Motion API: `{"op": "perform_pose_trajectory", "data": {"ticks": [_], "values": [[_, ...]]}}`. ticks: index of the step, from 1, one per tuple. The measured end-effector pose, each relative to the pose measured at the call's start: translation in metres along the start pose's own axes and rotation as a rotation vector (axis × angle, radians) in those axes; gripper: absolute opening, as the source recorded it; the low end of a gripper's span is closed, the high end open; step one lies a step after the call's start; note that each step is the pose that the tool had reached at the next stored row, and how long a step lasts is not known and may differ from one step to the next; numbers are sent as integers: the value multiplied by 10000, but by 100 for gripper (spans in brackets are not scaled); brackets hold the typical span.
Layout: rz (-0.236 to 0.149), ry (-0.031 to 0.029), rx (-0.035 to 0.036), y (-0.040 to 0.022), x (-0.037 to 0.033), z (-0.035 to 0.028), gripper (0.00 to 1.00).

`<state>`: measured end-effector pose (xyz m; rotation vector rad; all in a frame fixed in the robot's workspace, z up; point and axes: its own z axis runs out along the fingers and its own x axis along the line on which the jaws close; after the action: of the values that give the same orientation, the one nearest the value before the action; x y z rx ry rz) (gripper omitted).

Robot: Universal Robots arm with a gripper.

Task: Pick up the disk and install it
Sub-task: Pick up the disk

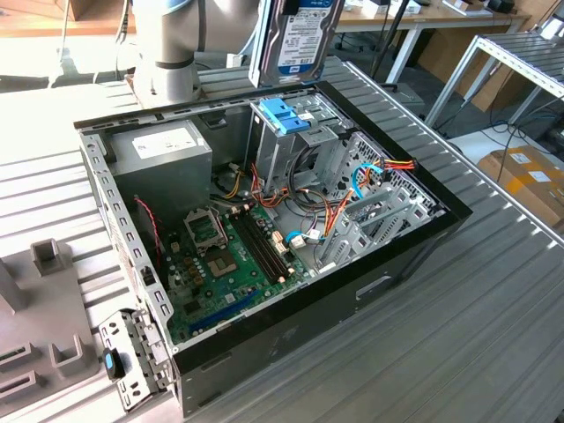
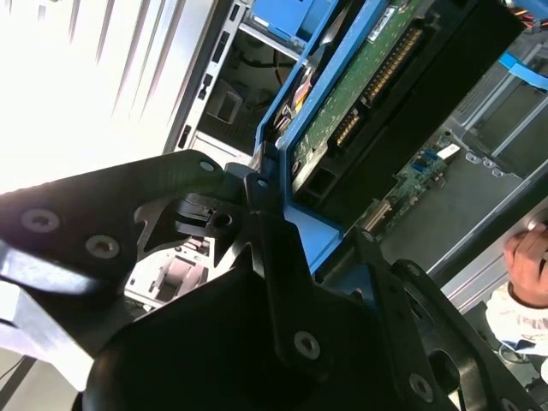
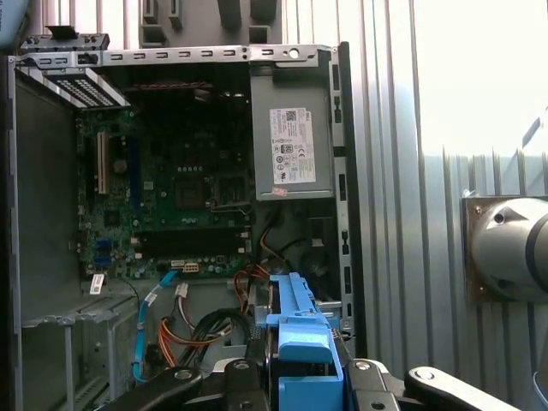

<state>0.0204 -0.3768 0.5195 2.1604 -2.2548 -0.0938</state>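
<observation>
disk (image 1: 304,35) held up over the open computer case (image 1: 352,300)
the claw (image 2: 272,184) is pinching the disk by its light-blue rail, green circuit board side showing in the second wrist view; below the claw the case lies on the table (image 1: 458,352), its blue cage handle (image 1: 282,115) nearest the disk.

**Arm and claw: holding pose**

The arm (image 1: 167,53) rose upright from its base toward the exterior view's left. In the second wrist view the black claw (image 2: 312,218) was clamped on the disk (image 2: 360,86), its fingers (image 2: 261,184) bearing against the disk's two flat faces.
</observation>
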Motion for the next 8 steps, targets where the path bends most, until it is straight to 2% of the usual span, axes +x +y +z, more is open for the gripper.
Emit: {"op": "perform_pose_trajectory", "data": {"ticks": [6,7,8], "values": [[-1,0,0,-62,-3,-3,37],[0,0,0,-99,-4,-5,37],[-1,1,0,-199,-9,-11,37]]}}
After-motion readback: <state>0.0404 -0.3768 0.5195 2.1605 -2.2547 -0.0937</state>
